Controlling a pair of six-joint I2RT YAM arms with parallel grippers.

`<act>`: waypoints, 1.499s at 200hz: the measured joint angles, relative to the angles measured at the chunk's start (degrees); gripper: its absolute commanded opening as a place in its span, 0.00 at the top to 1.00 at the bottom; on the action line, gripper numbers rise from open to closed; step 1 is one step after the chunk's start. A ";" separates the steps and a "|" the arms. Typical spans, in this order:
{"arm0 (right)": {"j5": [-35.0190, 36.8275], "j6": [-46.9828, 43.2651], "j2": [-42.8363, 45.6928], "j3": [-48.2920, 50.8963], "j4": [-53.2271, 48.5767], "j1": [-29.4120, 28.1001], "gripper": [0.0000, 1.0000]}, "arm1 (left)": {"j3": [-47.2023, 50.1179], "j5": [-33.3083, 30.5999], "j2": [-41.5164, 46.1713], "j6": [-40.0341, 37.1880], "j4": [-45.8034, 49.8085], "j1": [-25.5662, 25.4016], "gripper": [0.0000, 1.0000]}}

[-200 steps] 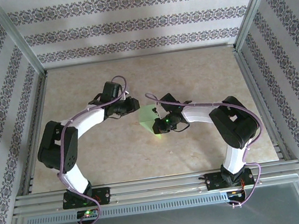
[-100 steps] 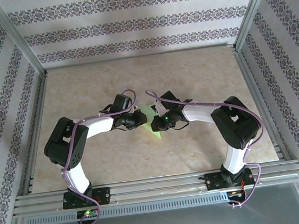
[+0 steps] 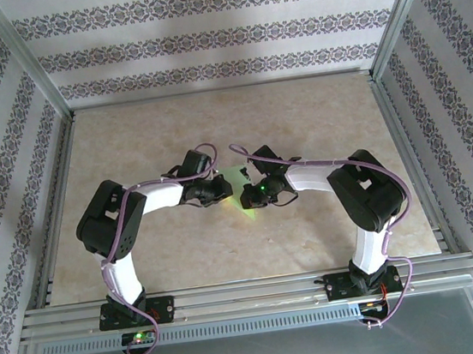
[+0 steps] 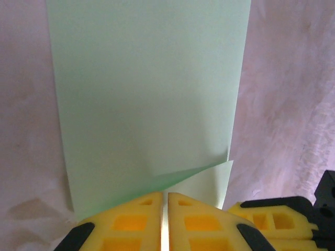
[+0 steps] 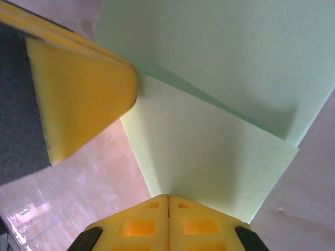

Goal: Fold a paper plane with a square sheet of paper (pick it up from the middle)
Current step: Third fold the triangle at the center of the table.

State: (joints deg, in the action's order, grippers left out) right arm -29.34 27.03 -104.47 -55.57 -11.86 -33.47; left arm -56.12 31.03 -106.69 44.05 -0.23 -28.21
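**Sheet part-folded between two closed hands: watch the crooked flap**

The sheet [image 3: 235, 180] lies near the middle of the desk [image 3: 298, 117], between your two hands and well away from every edge. It is plain light green. One flap [image 4: 201, 180] is turned over at the end nearest the left hand, and its edge runs at a slant and pokes out just past the side of the sheet.

Your left hand [image 4: 167, 201] has its fingers drawn together to a hairline, right at that folded end. Your right hand [image 5: 168, 201] is closed the same way at the same end. In both wrist views the paper runs in under the fingertips, so I cannot tell whether either hand has paper nipped between its fingers or only bears down on it.

What could go wrong, as I judge it:
- Set the crease now and the slant is locked in. The halves will not match and the plane will come out lopsided.
- If both hands do hold paper, drawing them apart could tear it or pull it out of one grip, since it is so thin.
- If they only press, sliding a fingertip along the desk could drag and crumple the sheet instead of sharpening the fold.
- The hands are very close together, so a small sideways move could knock one into the other.

No brand, label or writing can be read on the sheet, the hands or the desk.
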 measured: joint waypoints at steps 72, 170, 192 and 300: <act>-0.07 -0.02 0.00 0.31 -1.88 -0.04 0.93 | -2.21 -1.68 -2.10 0.24 2.64 -0.72 0.91; -0.04 0.83 0.48 -1.77 -2.40 -1.66 0.93 | -2.29 -1.68 -2.23 1.27 2.64 -0.72 0.93; -0.02 1.55 -0.50 -2.12 -1.86 -2.25 0.93 | -2.29 -1.68 -2.23 1.29 2.67 -0.72 0.93; -0.76 3.23 8.11 12.79 6.62 -2.29 0.93 | -2.29 -1.73 -2.23 1.46 2.78 -0.72 0.94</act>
State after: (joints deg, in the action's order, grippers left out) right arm -30.11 30.26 -96.36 -42.78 -5.23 -35.77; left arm -58.41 29.30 -108.92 45.52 2.55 -28.93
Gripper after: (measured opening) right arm 0.072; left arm 0.065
